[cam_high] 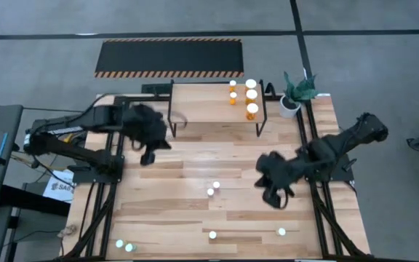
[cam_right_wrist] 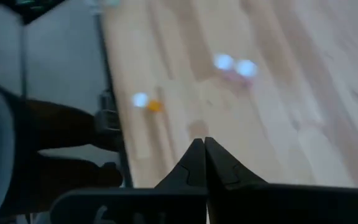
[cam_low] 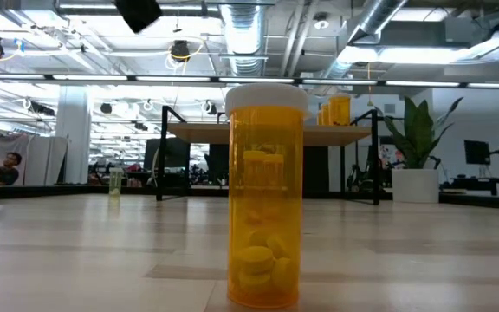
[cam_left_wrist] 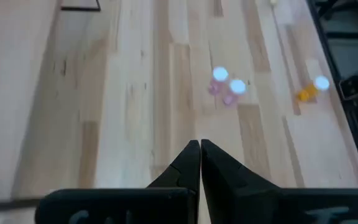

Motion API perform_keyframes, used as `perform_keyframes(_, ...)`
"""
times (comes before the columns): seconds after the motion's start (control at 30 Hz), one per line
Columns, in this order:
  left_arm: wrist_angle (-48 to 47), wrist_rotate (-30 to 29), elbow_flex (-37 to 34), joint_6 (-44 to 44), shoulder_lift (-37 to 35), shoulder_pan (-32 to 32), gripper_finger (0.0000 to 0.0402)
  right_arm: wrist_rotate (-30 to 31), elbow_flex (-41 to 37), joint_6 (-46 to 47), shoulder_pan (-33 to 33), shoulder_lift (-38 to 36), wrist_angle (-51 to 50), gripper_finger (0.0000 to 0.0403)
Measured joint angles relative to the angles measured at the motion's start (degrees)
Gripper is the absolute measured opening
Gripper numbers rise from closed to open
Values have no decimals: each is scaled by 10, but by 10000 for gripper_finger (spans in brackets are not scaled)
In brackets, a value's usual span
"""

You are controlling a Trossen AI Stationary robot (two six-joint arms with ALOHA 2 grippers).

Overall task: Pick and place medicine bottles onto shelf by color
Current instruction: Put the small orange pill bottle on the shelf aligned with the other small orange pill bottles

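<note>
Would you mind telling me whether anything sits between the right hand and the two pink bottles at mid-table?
Nothing visible does: only bare wood lies between the shut right hand and the pink bottles.

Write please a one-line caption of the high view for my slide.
Both pincers, left and right, shut and empty above the table; five orange bottles on the shelf.
</note>
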Motion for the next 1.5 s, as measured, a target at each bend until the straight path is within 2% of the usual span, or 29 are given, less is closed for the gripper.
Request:
perform_keyframes(0.1,-5,-56,0,-83,-19,-80,0,0,-22,-68,15,8,91,5)
perform_keyframes(0.23,-15,-122,0,-209,-35,-168,0,-7,-25,-164,19,32,151,6)
perform_keyframes(0.33,-22,-166,0,-269,-37,-219,0,-43,-25,-191,14,57,174,6)
perform_keyframes(0.47,-45,-195,0,-314,-32,-273,0,-79,-26,-195,6,105,211,6)
perform_keyframes(0.57,-57,-229,0,-318,-31,-310,0,-94,-25,-188,3,144,278,7)
perform_keyframes(0.73,-59,-292,0,-259,-38,-357,0,-139,-24,-146,5,205,430,7)
perform_keyframes(0.87,-59,-321,-2,-214,-57,-380,0,-138,-20,-68,17,246,453,14)
perform_keyframes(1.1,12,-324,-82,-172,-120,-386,0,-138,-7,3,24,297,445,92)
perform_keyframes(1.33,107,-321,-156,-181,-168,-384,0,-135,-6,2,22,330,424,185)
perform_keyframes(1.5,125,-323,-161,-182,-174,-384,0,-114,-6,-39,23,341,424,227)
